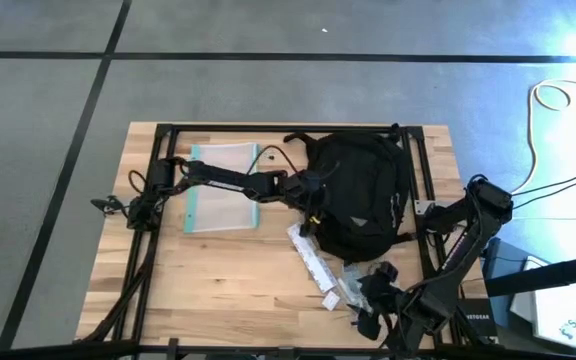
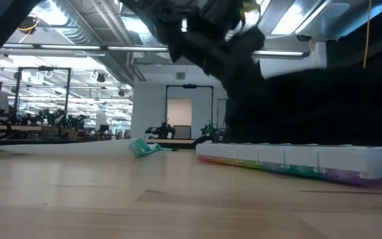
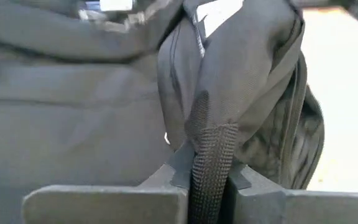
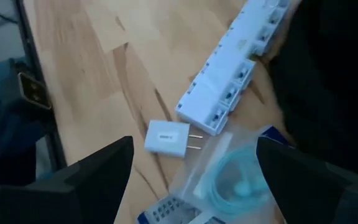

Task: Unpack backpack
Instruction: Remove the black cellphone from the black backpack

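My left claw (image 3: 210, 186), clamped on a webbing strap (image 3: 211, 155) at the backpack (image 1: 360, 195) edge nearest it, is better placed than my right claw (image 4: 191, 180), which hangs apart.

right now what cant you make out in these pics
- Inside of the backpack: its own black fabric hides it in every view.
- Low view: the backpack is a dark mass.
- Left wrist view: the backpack, with the left gripper shut on a webbing strap, fills most of the frame, so the table is mostly hidden.
- Right wrist view: the right gripper is open; the bagged teal cable is blurred.
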`<state>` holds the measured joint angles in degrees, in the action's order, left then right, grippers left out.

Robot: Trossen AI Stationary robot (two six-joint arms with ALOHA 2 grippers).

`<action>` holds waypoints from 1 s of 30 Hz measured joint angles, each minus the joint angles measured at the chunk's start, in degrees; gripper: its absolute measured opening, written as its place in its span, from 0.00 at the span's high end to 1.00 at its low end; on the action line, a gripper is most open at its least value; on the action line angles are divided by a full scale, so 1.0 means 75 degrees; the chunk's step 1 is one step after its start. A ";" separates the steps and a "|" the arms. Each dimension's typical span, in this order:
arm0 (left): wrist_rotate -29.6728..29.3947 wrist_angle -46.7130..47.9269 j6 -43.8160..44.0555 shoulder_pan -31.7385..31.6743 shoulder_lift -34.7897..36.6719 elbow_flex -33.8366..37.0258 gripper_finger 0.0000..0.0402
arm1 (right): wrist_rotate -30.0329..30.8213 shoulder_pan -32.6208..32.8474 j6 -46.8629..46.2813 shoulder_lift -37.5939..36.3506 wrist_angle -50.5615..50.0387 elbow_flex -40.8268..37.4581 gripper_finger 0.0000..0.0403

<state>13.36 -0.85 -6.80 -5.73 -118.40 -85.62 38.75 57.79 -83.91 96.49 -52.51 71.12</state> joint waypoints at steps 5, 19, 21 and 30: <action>0.0899 0.0074 0.0727 -0.0213 0.0657 0.0002 0.99 | 0.0715 0.0046 -0.0577 0.0003 -0.0029 -0.0696 0.20; 0.1593 0.0731 0.1252 -0.0555 0.1700 0.0620 1.00 | 0.0634 -0.0183 -0.4708 -0.0056 -0.3348 -0.1473 0.20; 0.1499 0.0409 0.1237 -0.0548 0.1700 0.1028 1.00 | 0.0558 -0.0267 -0.4585 -0.0073 -0.3214 -0.1470 0.20; 0.1440 -0.0818 0.1564 -0.0645 0.1686 0.2040 1.00 | 0.0210 -0.1377 -0.0618 -0.0090 -0.0535 -0.1467 0.20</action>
<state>24.16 -6.98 4.93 -10.57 -105.75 -70.32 40.33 47.46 -88.54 95.81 -56.52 60.12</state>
